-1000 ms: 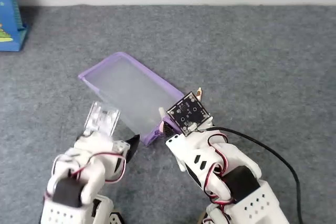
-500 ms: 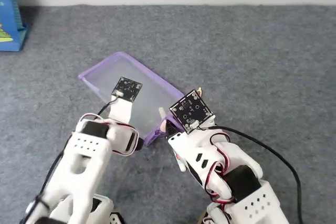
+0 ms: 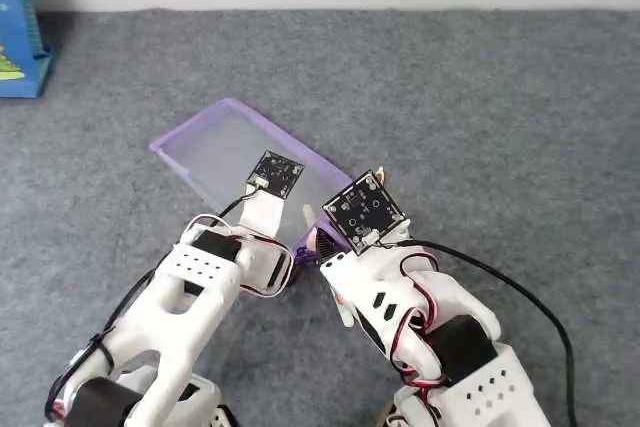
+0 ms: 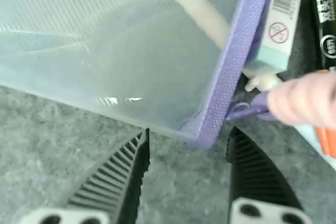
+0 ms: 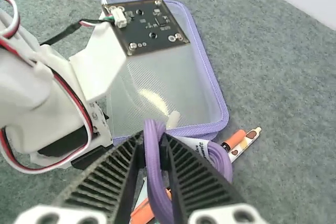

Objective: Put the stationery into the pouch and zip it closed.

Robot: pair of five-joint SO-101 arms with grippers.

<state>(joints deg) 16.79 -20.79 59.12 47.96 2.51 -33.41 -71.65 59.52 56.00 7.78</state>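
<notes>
Left hand (image 4: 189, 139) is seen spread wide, with one black ribbed finger (image 4: 123, 174) on each side of the pouch's near right corner and no contact made with it. Right hand (image 5: 153, 139) is pressed together on a purple strap (image 5: 156, 182), which is pinched between the ribbed fingers (image 5: 113, 174) and loops off to the side.

The pouch (image 3: 225, 152) is laid flat on the grey surface (image 3: 480, 97), roughly mid-scene and angled so that one end points far left and the other near right. It's a clear front with a purple edge. A short white stick (image 4: 202, 14) can be made out through the clear front, close to that near right corner, but it is the end of a pen lying under the pouch.

The rest of the stationery is found outside too, just right of the pouch's near right end: a pale box with a barcode (image 4: 281, 19) touching the purple edge, a black marker (image 4: 325, 14) beside it, and an orange pen (image 5: 236, 142) plus a lighter one sticking out past the corner. Whether the zip is open or shut can't be told from these views.

A blue box (image 3: 20, 27) is parked at the far left edge, well apart from everything.
</notes>
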